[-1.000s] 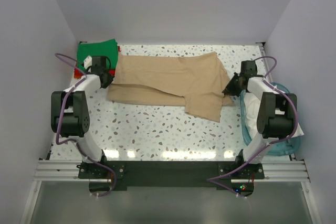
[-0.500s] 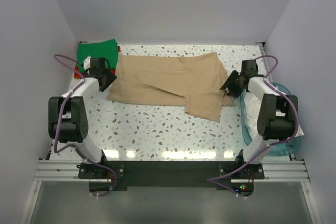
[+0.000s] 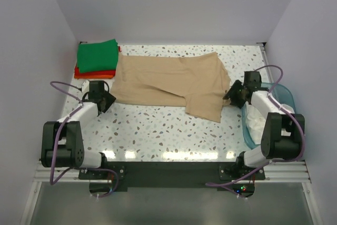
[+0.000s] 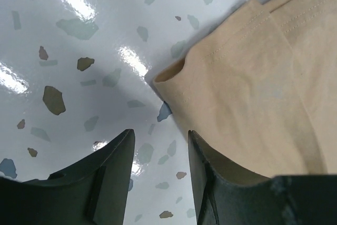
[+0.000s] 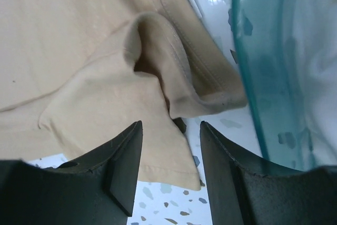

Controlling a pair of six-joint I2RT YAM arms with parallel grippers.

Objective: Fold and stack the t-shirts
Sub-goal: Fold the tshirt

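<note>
From above, the tan-beige soft cloth t-shirt [image 3: 168, 80] lies flat across the far half of the speckled white table [image 3: 158, 130], its long axis running left to right. The left gripper [image 3: 107, 100] sits just off the shirt's near-left corner. The right gripper [image 3: 231, 93] is at its right edge, beside the translucent blue plastic tub [image 3: 281, 92]. Each arm is nearer its own end (a two-handed fold looks likely). A folded bright green t-shirt [image 3: 96, 54] rests on a red-orange t-shirt [image 3: 95, 71] in the far-left corner.

In the left wrist view, the left gripper [image 4: 160, 135] has its fingers apart with bare table between them. The hemmed corner of the tan shirt [image 4: 253, 88] lies ahead and to the right.

In the right wrist view, the right gripper [image 5: 171, 127] is also spread and empty, above a curled sleeve fold [image 5: 142, 51] that the overhead view flattens out. The tub wall [image 5: 263, 77] stands close on its right.
</note>
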